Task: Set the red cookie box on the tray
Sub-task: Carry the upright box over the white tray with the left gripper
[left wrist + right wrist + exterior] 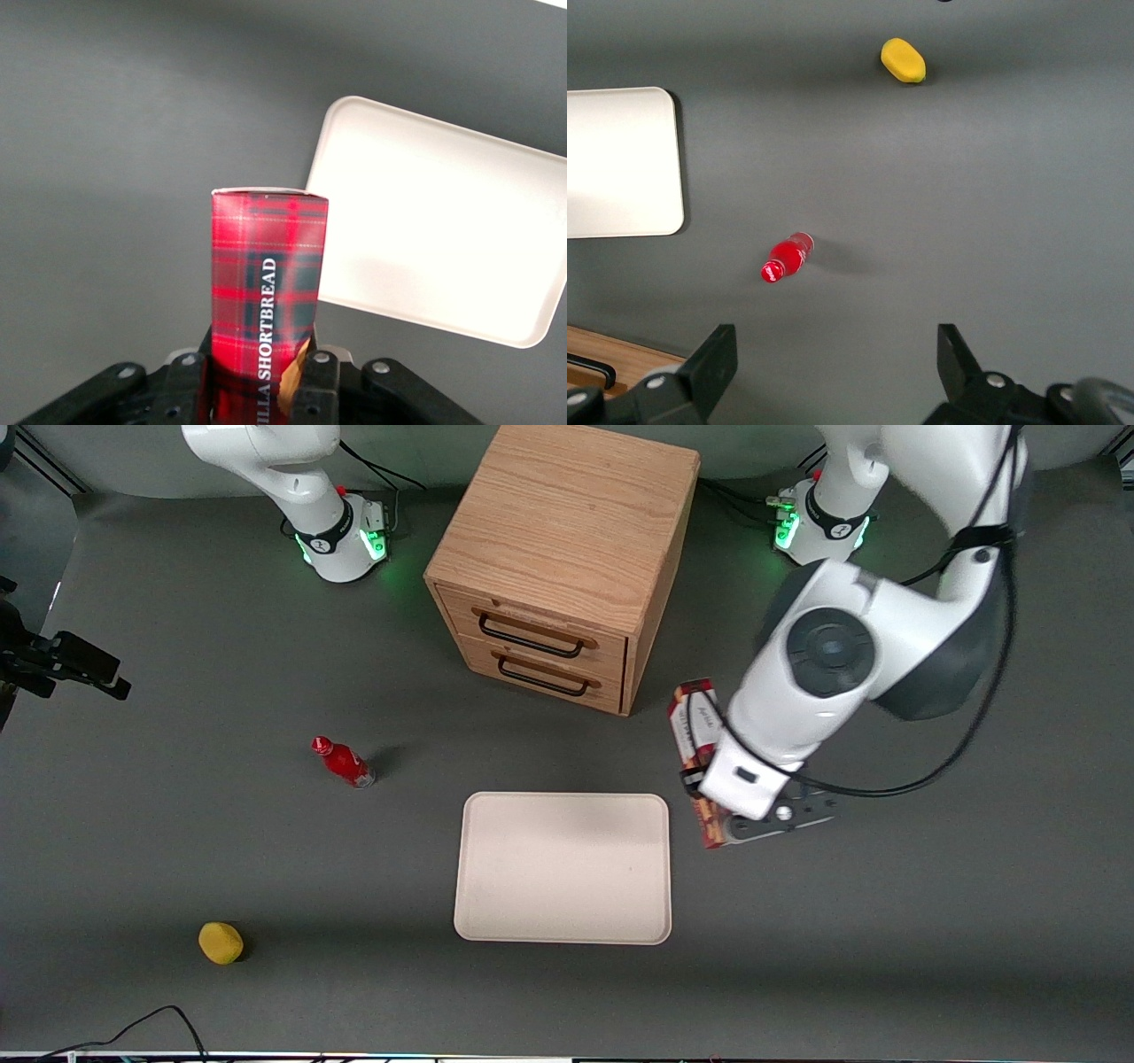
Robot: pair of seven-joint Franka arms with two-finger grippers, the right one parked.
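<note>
The red cookie box [694, 722] is a long tartan carton, and my left gripper [711, 802] is shut on it around its middle. It is held beside the tray's short edge, toward the working arm's end of the table, with no part of it over the tray. The arm's wrist hides the middle of the box in the front view. In the left wrist view the box [266, 283] sticks out from between the black fingers [321, 379], which press on both its long sides. The cream-white tray [563, 868] lies flat on the table with nothing on it; the wrist view shows the tray [443, 221] beside the box's end.
A wooden two-drawer cabinet [567, 558] stands farther from the front camera than the tray. A small red bottle [344, 763] and a yellow lemon-like object [221, 942] lie toward the parked arm's end. A black cable [159, 1023] runs along the table's near edge.
</note>
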